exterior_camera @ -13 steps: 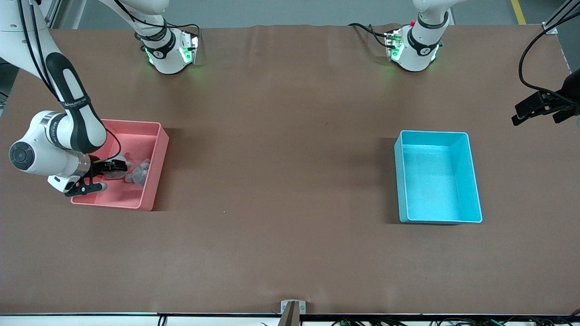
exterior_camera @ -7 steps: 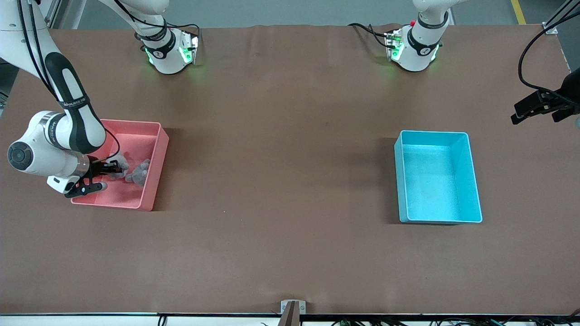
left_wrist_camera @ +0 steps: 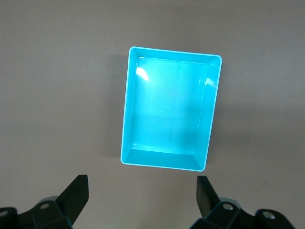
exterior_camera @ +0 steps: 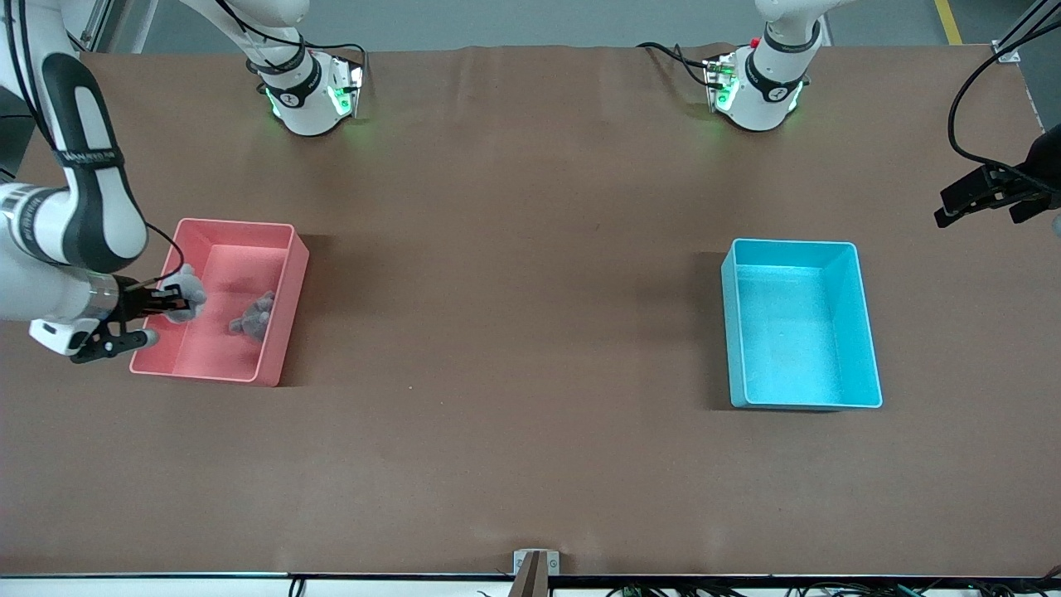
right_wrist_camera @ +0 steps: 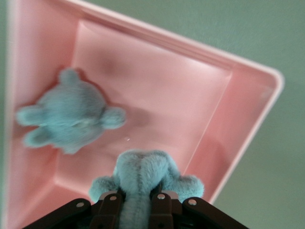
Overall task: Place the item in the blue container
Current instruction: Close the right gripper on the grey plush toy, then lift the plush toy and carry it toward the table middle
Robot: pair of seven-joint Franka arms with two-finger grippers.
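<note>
Right gripper: clamped on a grey plush toy, over the pink plastic bin.
In the bin: second grey plush.
Left gripper: spread wide, waiting above the empty light-blue rectangular plastic bin.

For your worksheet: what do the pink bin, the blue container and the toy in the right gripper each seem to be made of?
Pink bin: apparently smooth moulded plastic with thin, even walls.
Blue container: likely glossy plastic; light glints inside.
Grey toy, clamped in the right gripper: soft, fuzzy plush.
</note>
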